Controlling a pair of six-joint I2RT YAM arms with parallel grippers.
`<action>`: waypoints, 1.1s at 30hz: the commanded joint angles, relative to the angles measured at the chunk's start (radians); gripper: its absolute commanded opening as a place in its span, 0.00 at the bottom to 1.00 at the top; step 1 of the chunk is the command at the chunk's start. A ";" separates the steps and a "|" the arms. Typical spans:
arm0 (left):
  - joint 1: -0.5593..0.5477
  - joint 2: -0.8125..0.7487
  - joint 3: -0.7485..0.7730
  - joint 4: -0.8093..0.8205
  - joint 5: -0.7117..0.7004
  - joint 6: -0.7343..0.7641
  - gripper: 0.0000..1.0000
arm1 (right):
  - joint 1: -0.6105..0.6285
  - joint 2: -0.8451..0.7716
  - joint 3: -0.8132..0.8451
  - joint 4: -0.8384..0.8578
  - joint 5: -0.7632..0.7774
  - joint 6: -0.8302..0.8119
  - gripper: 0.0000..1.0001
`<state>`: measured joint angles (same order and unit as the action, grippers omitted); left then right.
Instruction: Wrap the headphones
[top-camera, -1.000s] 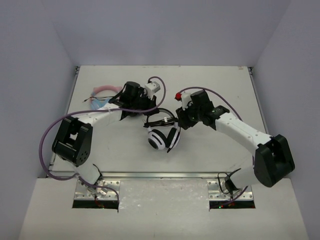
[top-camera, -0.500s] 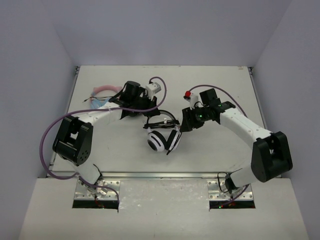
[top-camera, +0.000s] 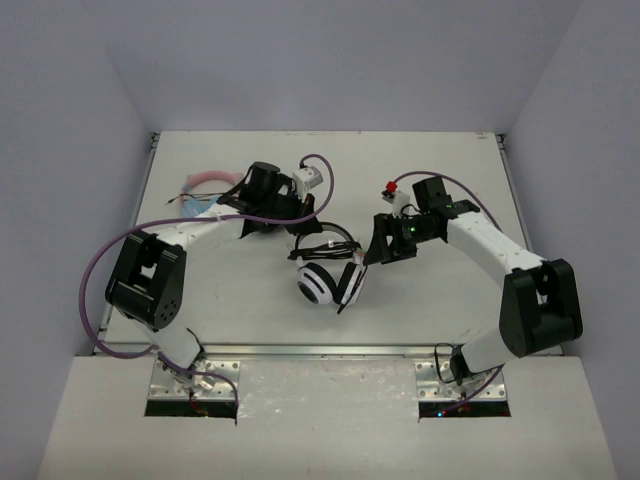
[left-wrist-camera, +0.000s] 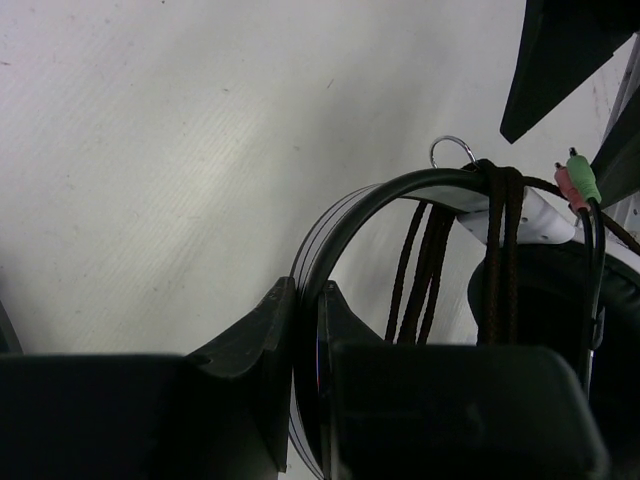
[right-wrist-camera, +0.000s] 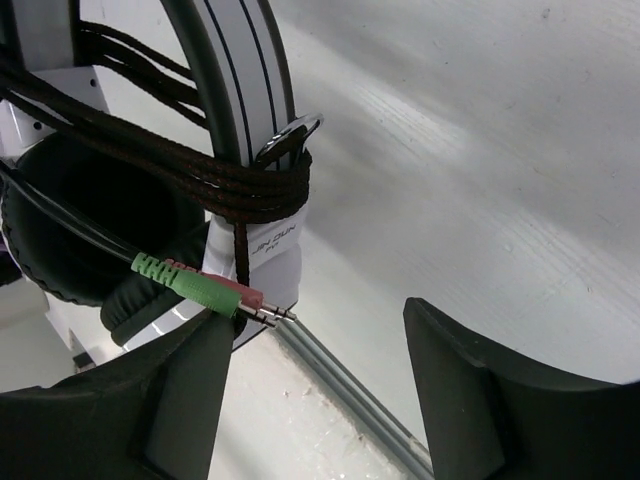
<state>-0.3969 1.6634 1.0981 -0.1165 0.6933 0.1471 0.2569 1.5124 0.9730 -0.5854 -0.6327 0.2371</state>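
Observation:
The white headphones (top-camera: 325, 280) with black ear cushions lie at the table's middle. Their black cable (right-wrist-camera: 235, 185) is wound in several turns round the headband (right-wrist-camera: 235, 75), and its green and pink plugs (right-wrist-camera: 205, 288) stick out by an ear cup. My left gripper (top-camera: 297, 222) is shut on the headband (left-wrist-camera: 345, 225), which is pinched between its jaws (left-wrist-camera: 305, 330). My right gripper (top-camera: 378, 247) is open and empty, just right of the headphones, with its jaws wide apart (right-wrist-camera: 315, 370).
A pink-and-blue cat-ear pair (top-camera: 205, 185) lies at the back left, behind my left arm. The table's front edge rail (right-wrist-camera: 350, 390) runs well in front of my right gripper. Grey walls close the table at both sides and the back.
My right gripper has opened wider and moved slightly toward the front, still beside the headphones. The headphones shifted slightly right. My left gripper has not moved.

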 joint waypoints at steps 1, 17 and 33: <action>0.016 0.002 0.052 0.025 0.121 -0.026 0.00 | -0.015 -0.064 0.015 -0.010 0.005 0.019 0.69; -0.039 0.038 0.054 -0.006 0.005 0.000 0.00 | -0.027 -0.173 0.055 -0.071 -0.058 0.136 0.76; -0.059 0.243 0.123 0.100 0.052 -0.113 0.00 | -0.025 -0.509 -0.128 0.032 -0.130 0.234 0.99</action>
<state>-0.4412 1.8736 1.1645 -0.0906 0.6712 0.1047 0.2356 1.0336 0.8749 -0.5766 -0.7364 0.4576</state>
